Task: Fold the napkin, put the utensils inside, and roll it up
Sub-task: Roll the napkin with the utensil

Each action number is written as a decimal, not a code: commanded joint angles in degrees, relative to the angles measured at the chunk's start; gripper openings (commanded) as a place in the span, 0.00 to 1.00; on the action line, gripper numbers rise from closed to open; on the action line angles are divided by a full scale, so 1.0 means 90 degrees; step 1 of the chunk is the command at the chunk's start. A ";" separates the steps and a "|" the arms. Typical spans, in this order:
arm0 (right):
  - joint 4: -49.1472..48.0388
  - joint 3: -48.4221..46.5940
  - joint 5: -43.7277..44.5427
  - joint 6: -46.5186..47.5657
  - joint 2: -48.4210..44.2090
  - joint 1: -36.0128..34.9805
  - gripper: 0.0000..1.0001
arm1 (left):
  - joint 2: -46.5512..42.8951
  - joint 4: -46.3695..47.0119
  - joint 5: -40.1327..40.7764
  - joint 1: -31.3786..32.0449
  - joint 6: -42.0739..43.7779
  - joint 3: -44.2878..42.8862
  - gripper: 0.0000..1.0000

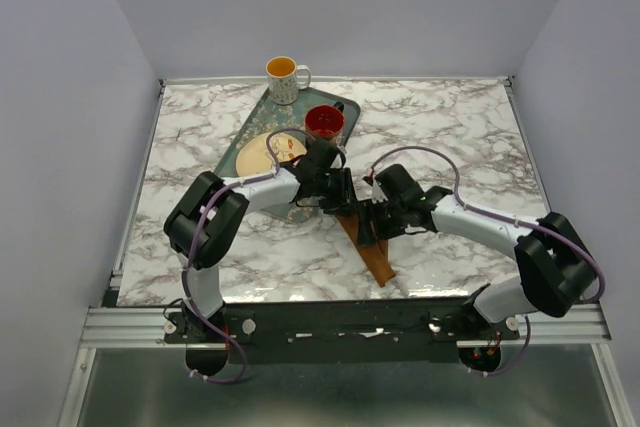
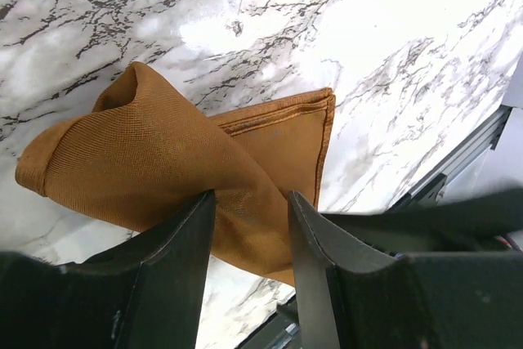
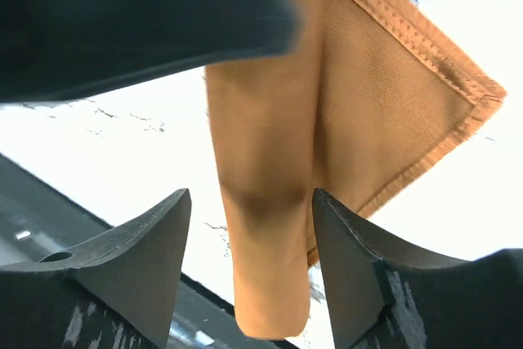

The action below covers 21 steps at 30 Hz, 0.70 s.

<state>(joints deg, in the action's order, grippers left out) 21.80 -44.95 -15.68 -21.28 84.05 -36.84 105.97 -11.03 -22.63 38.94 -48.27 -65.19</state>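
The rust-brown napkin [image 1: 373, 250] lies on the marble, rolled into a narrow bundle that points toward the near table edge. My left gripper [image 1: 338, 197] is at its far end. In the left wrist view the napkin [image 2: 147, 153] fills the gap between the jaws of the left gripper [image 2: 250, 202], and both fingers press the cloth. My right gripper [image 1: 373, 223] hovers over the middle of the roll. In the right wrist view the right gripper [image 3: 249, 206] straddles the napkin [image 3: 261, 145] with the jaws apart and marble showing beside the cloth. The utensils are hidden.
A dark green tray [image 1: 247, 130] at the back left carries a cream plate [image 1: 265, 153] and a red cup [image 1: 324, 122]. A yellow-lined mug [image 1: 284, 78] stands on it, at the back. The metal rail [image 1: 330, 315] of the near table edge runs just beyond the roll's near end.
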 commanded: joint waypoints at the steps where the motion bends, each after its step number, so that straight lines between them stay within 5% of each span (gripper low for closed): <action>1: 0.0976 -0.0552 0.2521 -0.0047 -0.0491 -0.0993 0.70 | 0.0140 0.0014 -0.0024 -0.0108 -0.0047 -0.0130 0.50; 6: 0.1230 -0.0874 0.3841 -0.0234 -0.0375 -0.1745 0.70 | 0.0032 0.0121 -0.0307 -0.0264 -0.0232 -0.0091 0.50; 11: 0.1230 -0.1392 0.3958 -0.0077 0.0259 -0.1990 0.54 | 0.0139 0.0209 -0.0512 -0.0352 -0.0291 -0.0179 0.51; 21: 0.1113 -0.1568 0.3940 0.0079 0.0886 -0.2039 0.51 | 0.0188 0.0337 -0.0552 -0.0391 -0.0350 -0.0091 0.50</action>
<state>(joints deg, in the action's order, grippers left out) 30.94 -57.34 17.52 -21.69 90.61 -54.76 107.39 -9.17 -26.24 35.68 -51.11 -65.36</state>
